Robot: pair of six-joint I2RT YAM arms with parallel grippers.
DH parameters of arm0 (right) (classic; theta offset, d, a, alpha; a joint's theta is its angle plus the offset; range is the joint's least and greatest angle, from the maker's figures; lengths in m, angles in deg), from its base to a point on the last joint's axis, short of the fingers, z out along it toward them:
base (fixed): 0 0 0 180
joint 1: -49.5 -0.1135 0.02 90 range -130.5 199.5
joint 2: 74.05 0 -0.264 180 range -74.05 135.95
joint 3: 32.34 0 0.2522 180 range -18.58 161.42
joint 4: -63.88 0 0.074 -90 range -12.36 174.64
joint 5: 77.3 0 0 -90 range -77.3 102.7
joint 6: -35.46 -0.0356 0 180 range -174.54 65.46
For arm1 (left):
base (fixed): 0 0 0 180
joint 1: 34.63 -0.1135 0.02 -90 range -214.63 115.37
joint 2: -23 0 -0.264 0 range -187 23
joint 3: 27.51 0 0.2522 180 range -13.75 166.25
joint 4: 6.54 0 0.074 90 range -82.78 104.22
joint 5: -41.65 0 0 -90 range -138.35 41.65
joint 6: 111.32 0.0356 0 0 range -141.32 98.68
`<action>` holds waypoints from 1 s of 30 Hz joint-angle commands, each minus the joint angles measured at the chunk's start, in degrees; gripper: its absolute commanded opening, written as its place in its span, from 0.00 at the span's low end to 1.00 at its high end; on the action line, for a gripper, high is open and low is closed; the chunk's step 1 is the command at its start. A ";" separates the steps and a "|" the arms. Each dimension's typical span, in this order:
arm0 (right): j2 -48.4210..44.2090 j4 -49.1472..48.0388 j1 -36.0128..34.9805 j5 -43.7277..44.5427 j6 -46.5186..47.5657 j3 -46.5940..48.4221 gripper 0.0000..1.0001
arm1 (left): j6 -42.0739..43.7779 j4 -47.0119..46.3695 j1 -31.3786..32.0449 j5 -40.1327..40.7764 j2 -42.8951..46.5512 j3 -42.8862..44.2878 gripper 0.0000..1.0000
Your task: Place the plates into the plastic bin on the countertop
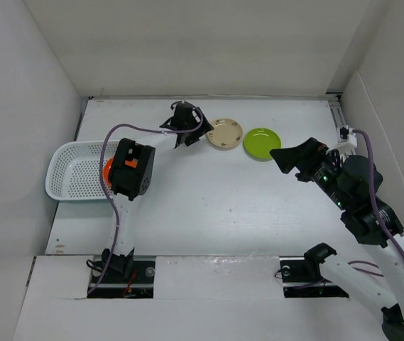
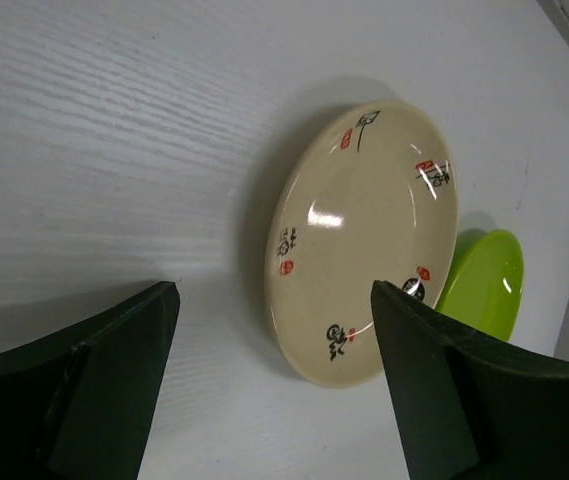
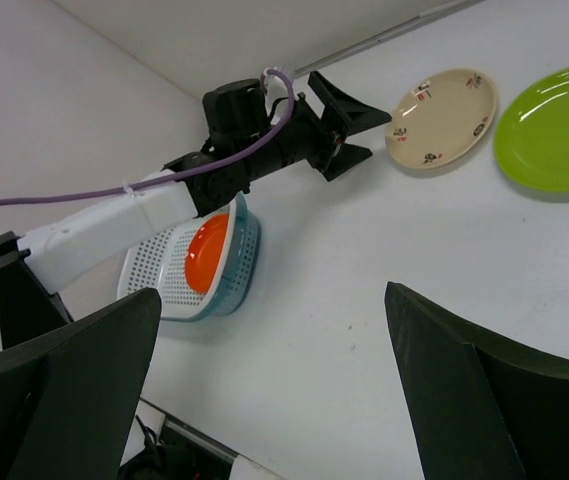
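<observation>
Beige plate (image 1: 224,133) lies flat on the surface (image 1: 209,213) just right of the left jaws, which gape open and empty toward its rim, nearer than the right jaws, also open and empty, beside the green plate (image 1: 262,142).

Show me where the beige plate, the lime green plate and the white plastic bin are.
beige plate (image 1: 224,133): top external view, centre of the plate.
lime green plate (image 1: 262,143): top external view, centre of the plate.
plastic bin (image 1: 74,174): top external view, bare perforated floor.
</observation>
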 commanded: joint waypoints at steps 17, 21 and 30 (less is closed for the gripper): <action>2.65 -3.55 0.33 -1.23 0.74 1.51 1.00 | 0.79 9.71 -0.37 -6.14 -9.05 12.47 0.00; 2.65 -3.55 0.33 -0.70 0.74 0.37 1.00 | 0.27 6.46 -0.90 -1.76 2.37 6.39 0.00; 7.66 -10.75 4.18 -0.87 -3.74 -10.77 1.00 | 1.84 16.65 -8.71 8.88 25.93 -1.24 0.00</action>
